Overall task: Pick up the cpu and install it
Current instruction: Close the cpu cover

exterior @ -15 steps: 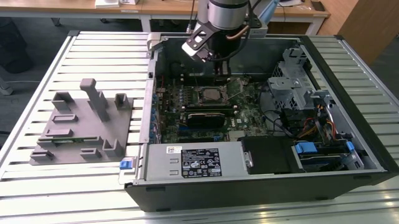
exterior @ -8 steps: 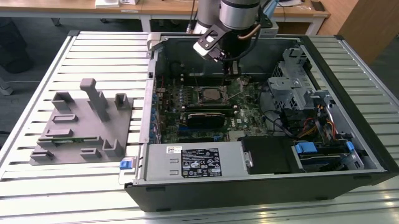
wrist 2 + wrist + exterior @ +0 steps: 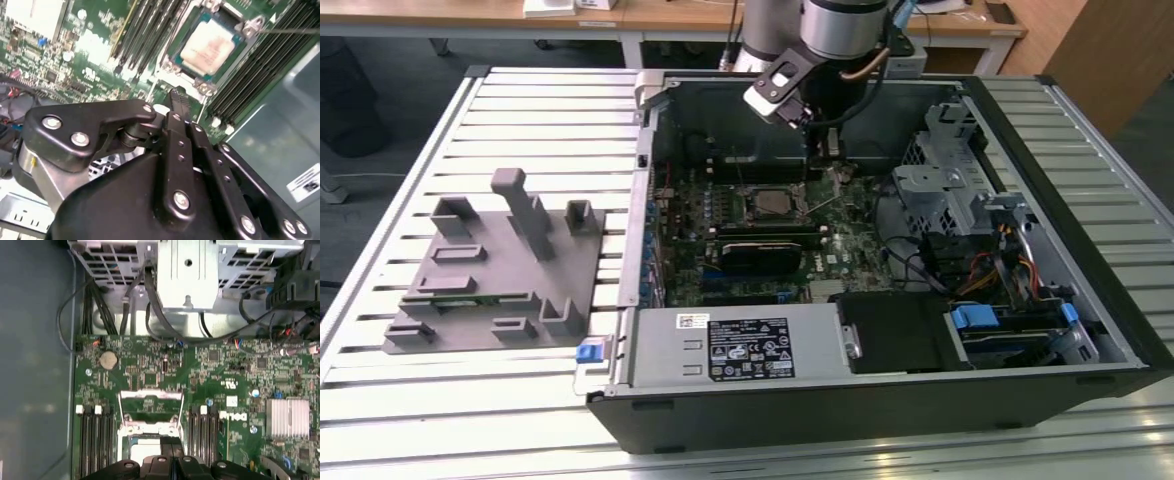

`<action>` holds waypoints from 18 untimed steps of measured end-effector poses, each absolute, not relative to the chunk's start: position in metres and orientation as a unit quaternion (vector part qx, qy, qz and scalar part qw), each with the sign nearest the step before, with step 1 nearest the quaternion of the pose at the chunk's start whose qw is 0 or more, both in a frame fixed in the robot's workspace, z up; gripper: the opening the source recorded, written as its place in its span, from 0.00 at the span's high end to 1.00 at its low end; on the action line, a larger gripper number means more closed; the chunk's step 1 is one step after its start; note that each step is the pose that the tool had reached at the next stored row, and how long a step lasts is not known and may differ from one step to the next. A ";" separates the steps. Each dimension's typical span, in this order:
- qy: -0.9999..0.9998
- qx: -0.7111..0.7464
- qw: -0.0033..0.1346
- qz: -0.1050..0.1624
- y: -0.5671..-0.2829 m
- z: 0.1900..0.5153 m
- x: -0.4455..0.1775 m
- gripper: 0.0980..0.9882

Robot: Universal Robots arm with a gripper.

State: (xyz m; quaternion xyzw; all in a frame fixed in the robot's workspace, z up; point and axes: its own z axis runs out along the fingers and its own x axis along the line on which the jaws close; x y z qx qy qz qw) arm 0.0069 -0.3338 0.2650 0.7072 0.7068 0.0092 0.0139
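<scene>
The cpu (image 3: 207,42) lies flat in its socket (image 3: 172,65) on the motherboard (image 3: 854,250), silvery top up; the second wrist view shows this most plainly, with memory slots (image 3: 145,25) on either side. The first wrist view catches a pale strip of the cpu (image 3: 142,446) beside the metal socket frame (image 3: 150,410), and a coin cell (image 3: 108,360) farther along the board. The pincer (image 3: 176,97) hangs over the board near the socket, fingers pressed together, pinching nothing. The exterior view places the pincer (image 3: 831,150) inside the open computer case (image 3: 1067,330), toward its far wall; a grey fixture (image 3: 494,270) stands on the slatted table (image 3: 520,110) at the exterior view's left, beside the case.
</scene>
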 end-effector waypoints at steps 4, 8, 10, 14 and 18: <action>0.707 0.707 0.014 0.009 -0.332 0.264 0.019 0.99; 0.707 0.707 0.016 0.007 -0.327 0.263 0.024 0.99; 0.707 0.707 0.016 0.007 -0.325 0.263 0.025 0.99; 0.713 0.701 0.016 0.007 -0.324 0.261 0.028 0.99; 0.714 0.700 0.016 0.007 -0.322 0.259 0.037 0.99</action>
